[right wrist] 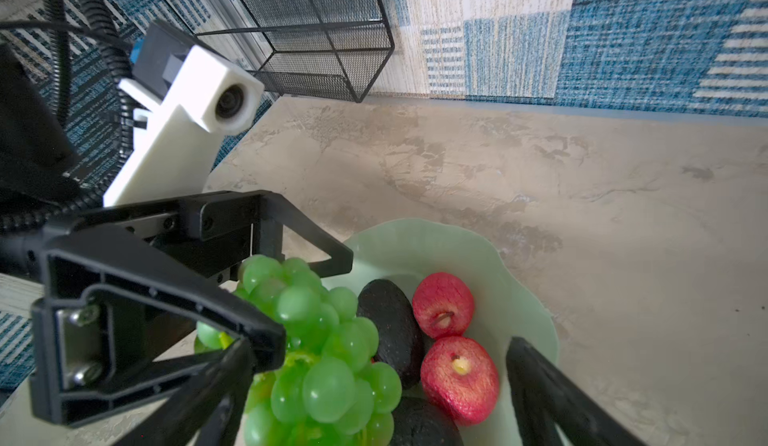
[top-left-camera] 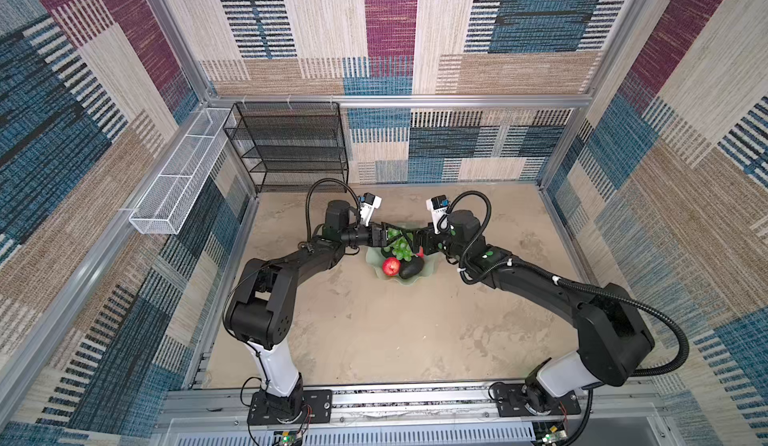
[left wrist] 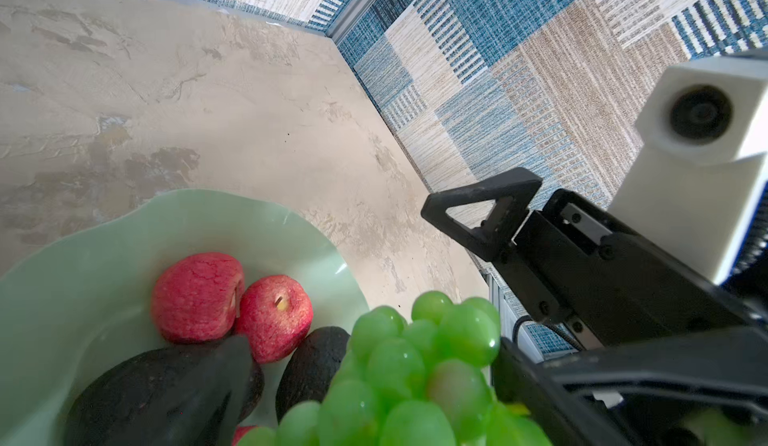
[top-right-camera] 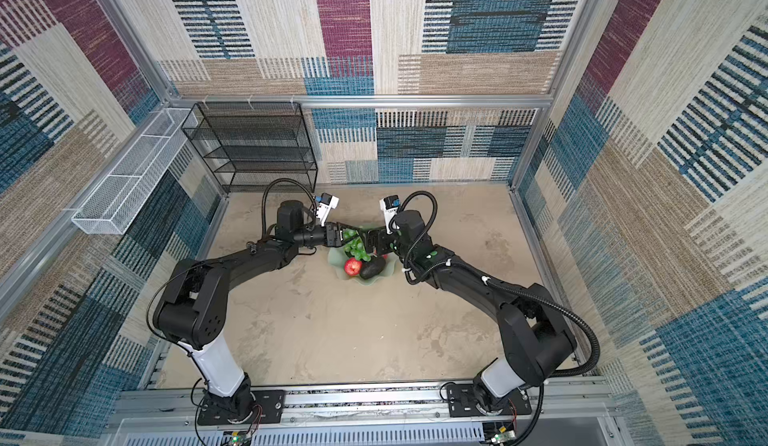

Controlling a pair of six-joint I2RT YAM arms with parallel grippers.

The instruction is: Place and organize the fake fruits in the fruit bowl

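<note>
Fruit bowl (left wrist: 104, 236) pale mint green. Apples (left wrist: 274, 319) red, pale speckling. Avocados (right wrist: 390, 323) dark green-black. Grapes (right wrist: 328, 381) glossy bright green. Worktop (top-left-camera: 374, 331) mottled beige-grey. Walls (top-left-camera: 540, 28) woven patchwork: blue, beige, maroon, striped blocks. Mesh shelf rack (top-left-camera: 291, 144) black; wire basket (top-left-camera: 174, 182) white.

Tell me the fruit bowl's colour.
The fruit bowl is pale mint green; clearest in the left wrist view.

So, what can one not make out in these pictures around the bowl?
Two apples: both top views, under the right tool; only a red sliver shows.
Third apple: left wrist view, a red scrap, covered by the grapes and cut by the edge.
Whether the left tool touches the grapes: right wrist view, its fingers overlap the bunch.
</note>
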